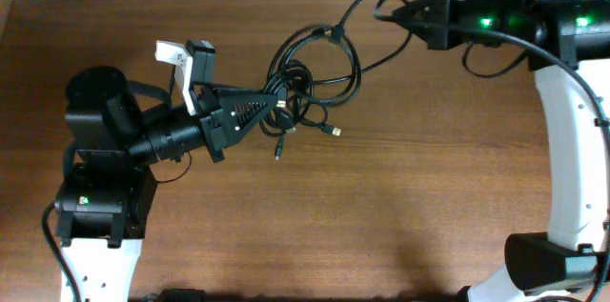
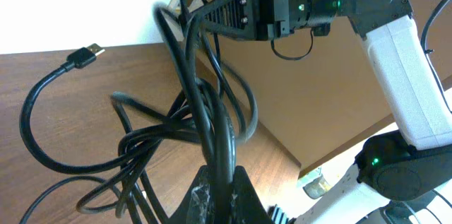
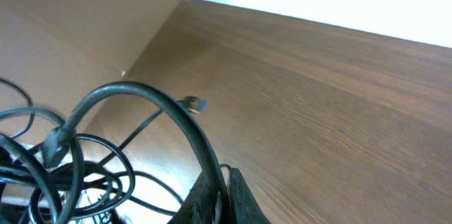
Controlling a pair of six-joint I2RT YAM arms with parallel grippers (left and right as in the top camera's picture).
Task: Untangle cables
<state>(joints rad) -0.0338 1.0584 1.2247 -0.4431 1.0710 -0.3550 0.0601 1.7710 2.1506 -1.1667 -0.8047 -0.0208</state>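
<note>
Overhead: the cables (image 1: 310, 73) hang as one knotted black bundle over the upper middle of the brown counter (image 1: 429, 178), held in the air between the two arms. The left end effector (image 1: 279, 102) enters the bundle from the left. In the left wrist view its jaws are closed on several strands of the cables (image 2: 205, 125), which rise from the grip and fan out in loops. The right end effector (image 1: 391, 14) is at the upper right, gripping a single strand that runs down-left into the knot; in its own view that strand (image 3: 106, 97) arches out from between the closed jaws. One metal-tipped plug (image 1: 335, 131) hangs above the counter just right of the bundle's lower edge. A second plug end (image 1: 277, 152) hangs below the bundle.
</note>
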